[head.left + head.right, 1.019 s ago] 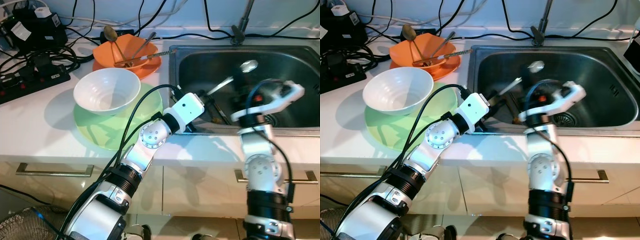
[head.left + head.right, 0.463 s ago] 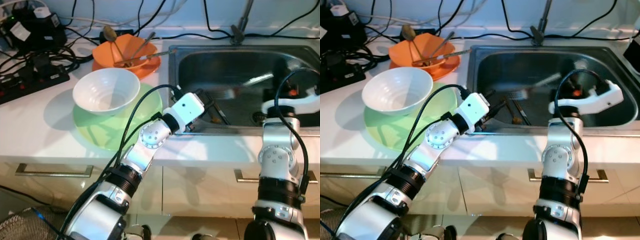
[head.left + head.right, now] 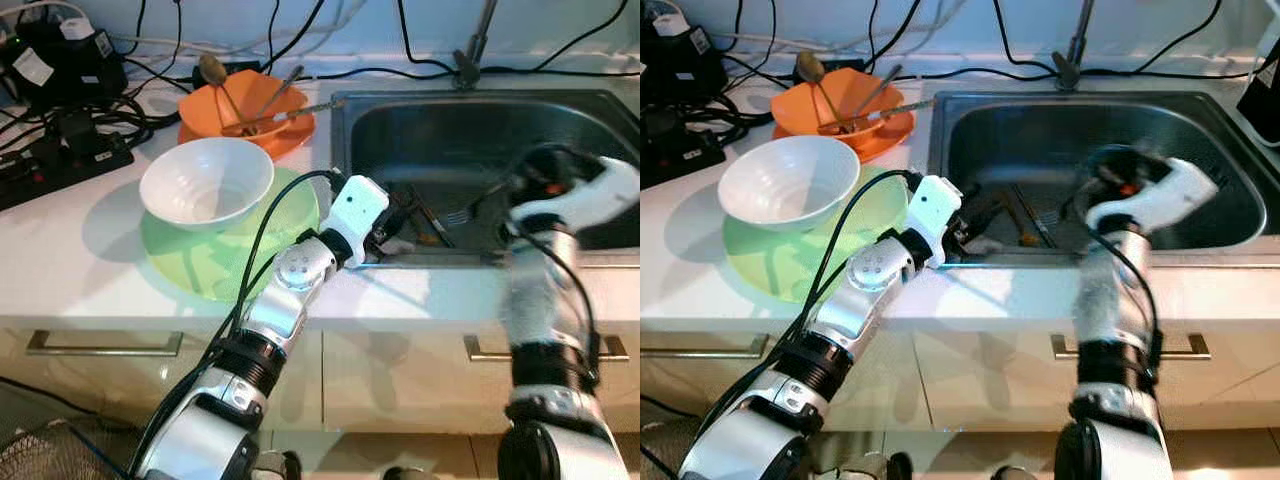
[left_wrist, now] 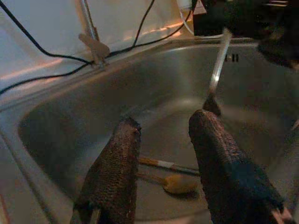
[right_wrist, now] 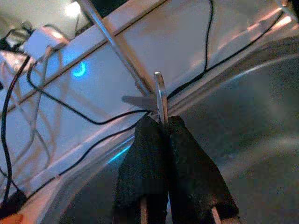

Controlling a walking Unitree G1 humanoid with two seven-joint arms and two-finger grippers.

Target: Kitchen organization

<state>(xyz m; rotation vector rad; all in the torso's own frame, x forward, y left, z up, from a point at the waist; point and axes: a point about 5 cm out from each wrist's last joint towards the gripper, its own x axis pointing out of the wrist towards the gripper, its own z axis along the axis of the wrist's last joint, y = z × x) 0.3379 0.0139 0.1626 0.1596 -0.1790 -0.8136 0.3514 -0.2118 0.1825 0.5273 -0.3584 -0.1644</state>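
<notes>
The fork (image 3: 478, 203) was thin, shiny metal, tilted over the sink (image 3: 480, 120). The right gripper (image 5: 161, 125) pinched its handle tight. The left gripper (image 4: 163, 158) hung over the sink's near left part with its fingers (image 4: 117, 163) spread apart and holding nothing. Chopsticks (image 4: 168, 164) and a spoon (image 4: 180, 183) lay below them. On the white surface (image 3: 70, 250), a white bowl (image 3: 205, 180) sat on a green plate (image 3: 225, 250). An orange bowl (image 3: 245, 105) with spoons stood farther back.
</notes>
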